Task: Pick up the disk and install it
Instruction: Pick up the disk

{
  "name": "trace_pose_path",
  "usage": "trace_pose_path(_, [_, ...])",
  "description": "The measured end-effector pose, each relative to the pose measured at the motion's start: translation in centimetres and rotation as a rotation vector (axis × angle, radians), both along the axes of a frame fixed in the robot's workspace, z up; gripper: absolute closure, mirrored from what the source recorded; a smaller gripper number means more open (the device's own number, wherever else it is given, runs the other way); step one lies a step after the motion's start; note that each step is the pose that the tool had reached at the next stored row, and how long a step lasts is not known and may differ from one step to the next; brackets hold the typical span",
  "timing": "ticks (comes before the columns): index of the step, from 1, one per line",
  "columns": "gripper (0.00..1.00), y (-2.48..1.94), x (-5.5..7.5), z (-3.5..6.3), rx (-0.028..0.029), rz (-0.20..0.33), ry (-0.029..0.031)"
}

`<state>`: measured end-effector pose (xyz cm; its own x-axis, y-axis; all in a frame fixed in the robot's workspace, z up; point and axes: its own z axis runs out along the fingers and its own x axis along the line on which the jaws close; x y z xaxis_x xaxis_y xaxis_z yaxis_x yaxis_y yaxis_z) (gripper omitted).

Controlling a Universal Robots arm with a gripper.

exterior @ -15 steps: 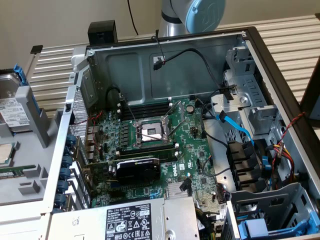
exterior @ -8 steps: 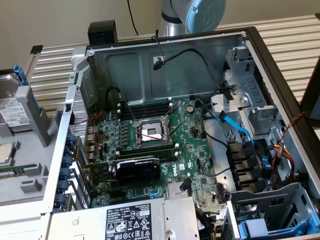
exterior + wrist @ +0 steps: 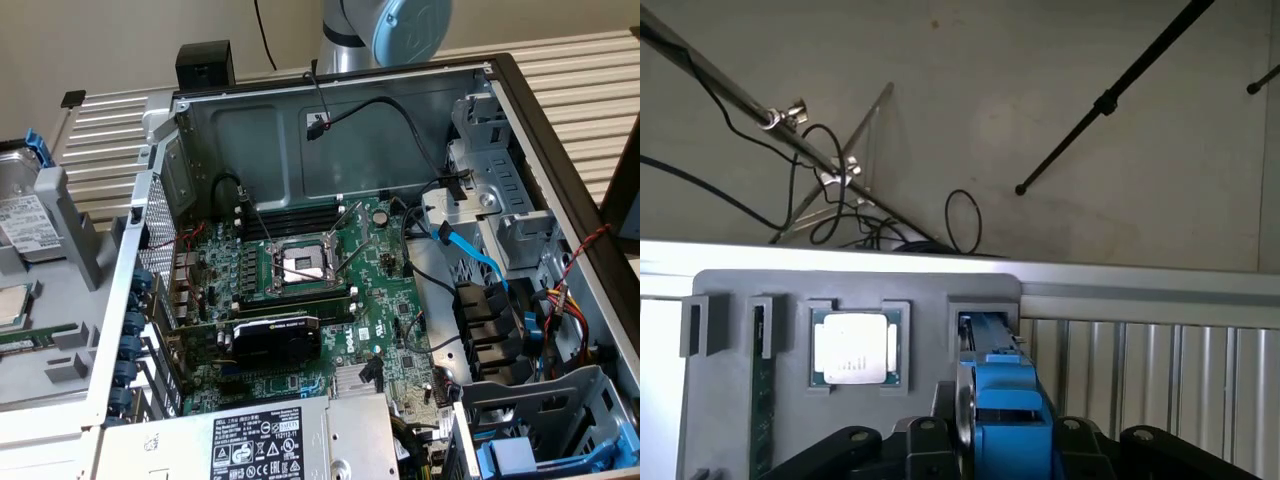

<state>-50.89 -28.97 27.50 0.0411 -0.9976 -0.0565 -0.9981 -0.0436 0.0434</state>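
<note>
Disk point(image 3: 1002, 405): stood on edge in the grey holder's point(image 3: 730, 400) slot, near the processor chip point(image 3: 855, 348).
Gripper point(image 3: 1000, 465): straddled the disk's blue carrier; I couldn't tell whether it had clamped.
Doing it well: looked to need a centred, square hold, so the drive wouldn't cock in the slot.

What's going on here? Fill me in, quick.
The arm's gripper is at the disk, right on its blue carrier. The disk stands on edge in a slot of the grey holder, next to the processor chip, not yet lifted out. The open computer case sits beside the holder.
</note>
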Motion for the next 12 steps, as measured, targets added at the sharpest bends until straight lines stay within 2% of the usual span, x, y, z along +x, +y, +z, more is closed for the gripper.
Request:
trace_pose_path(6, [0.62,-0.21,0.0,-0.01,0.0001,-0.004,-0.0002])
trace_pose_path(12, [0.63,-0.24,0.0,-0.01,0.0001,-0.009,-0.0001])
